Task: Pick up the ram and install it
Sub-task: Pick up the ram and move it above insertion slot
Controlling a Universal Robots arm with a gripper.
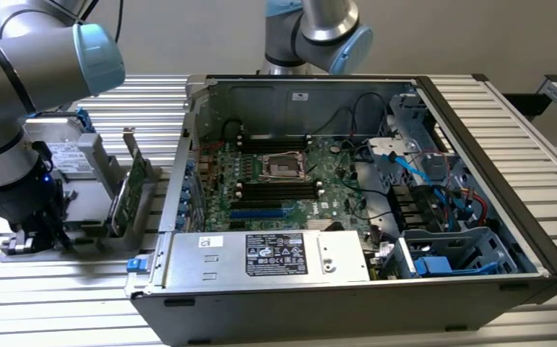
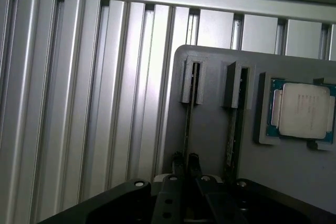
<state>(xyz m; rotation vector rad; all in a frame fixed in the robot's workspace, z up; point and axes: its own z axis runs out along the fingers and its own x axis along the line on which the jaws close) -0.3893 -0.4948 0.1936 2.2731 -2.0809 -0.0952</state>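
The ram (image 2: pixel 187 124) stands on edge in a slot of a grey holder (image 2: pixel 210 145), a thin green stick seen from its narrow side. My gripper (image 2: pixel 186 160) is down over it, the two dark fingertips (image 2: pixel 178 159) pressed close on either side of the stick. A second thin stick (image 2: pixel 231 137) stands in the neighbouring slot. In the exterior view my gripper (image 1: pixel 39 235) is low over the holder (image 1: pixel 85 217) at the left of the open computer case (image 1: pixel 355 289). The motherboard (image 1: pixel 336 170) lies inside the case with its dark memory slots (image 1: pixel 278 190) beside the processor socket.
A processor chip (image 2: pixel 302 111) lies in a recess of the holder. A taller green expansion card (image 1: pixel 128 189) stands upright in the holder. A silver hard drive (image 1: pixel 66 153) sits behind. Ribbed aluminium table (image 2: pixel 79 103) surrounds everything. A second arm (image 1: pixel 317 29) stands behind the case.
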